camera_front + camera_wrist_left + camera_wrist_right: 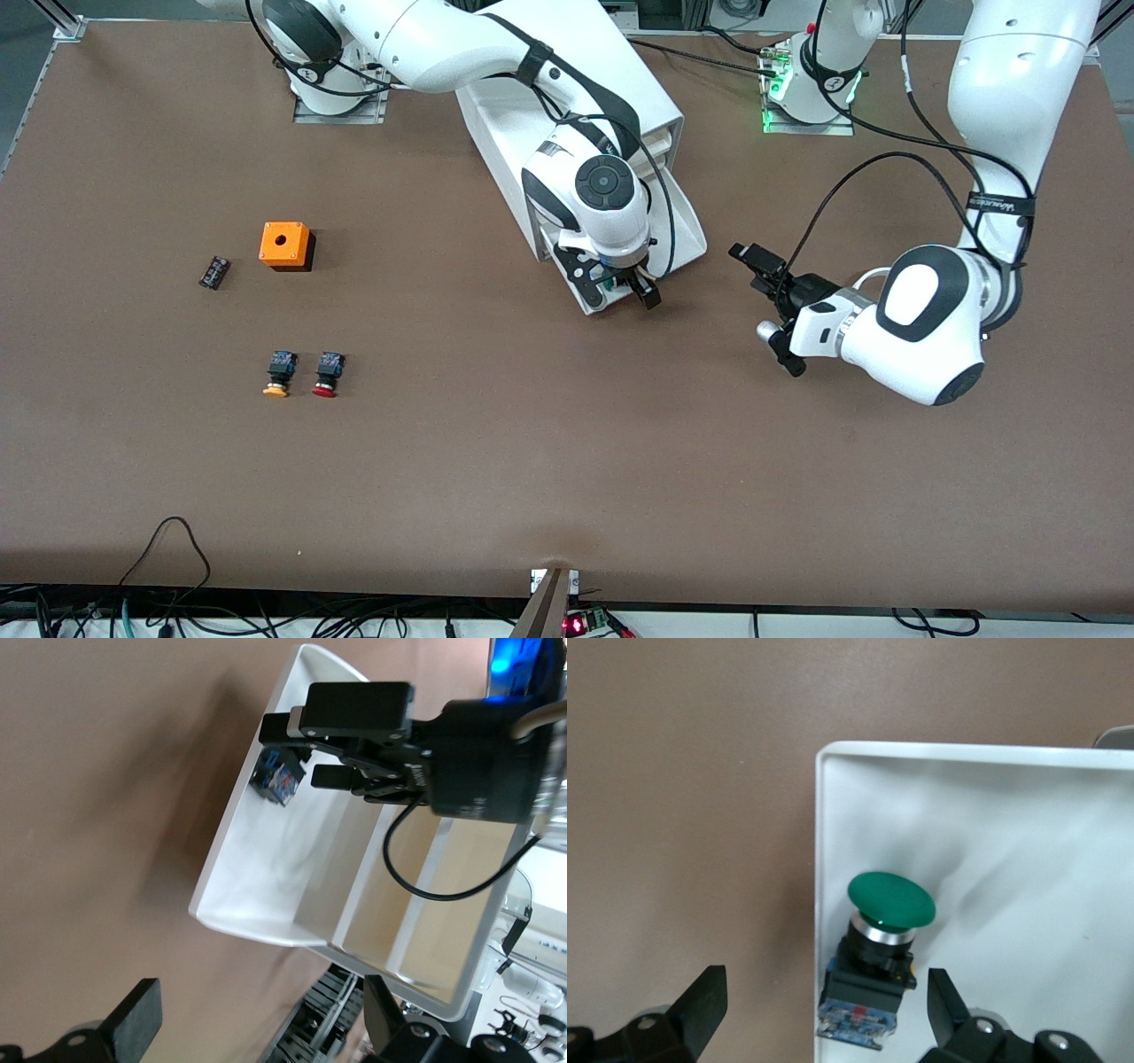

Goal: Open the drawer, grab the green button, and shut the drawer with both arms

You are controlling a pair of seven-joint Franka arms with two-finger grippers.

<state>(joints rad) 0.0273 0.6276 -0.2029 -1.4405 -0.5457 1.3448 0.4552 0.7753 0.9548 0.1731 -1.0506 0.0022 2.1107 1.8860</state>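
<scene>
The drawer (pixel 689 232), lowest of the white cabinet (pixel 633 80), stands pulled out toward the front camera. The button (pixel 890 899), green-capped with a black and blue body, lies on its side in a corner of the drawer (pixel 992 833). My right gripper (pixel 824 1014) hangs open just over it, one finger outside the drawer wall and one inside. The left wrist view shows the same right gripper (pixel 306 753) above the button (pixel 279 781). My left gripper (pixel 769 308) is open and empty over the bare table, beside the drawer toward the left arm's end.
Toward the right arm's end of the table stand an orange box (pixel 285 245), a small black part (pixel 213 272), a yellow-capped button (pixel 280 373) and a red-capped button (pixel 328 374). Cables run along the front edge.
</scene>
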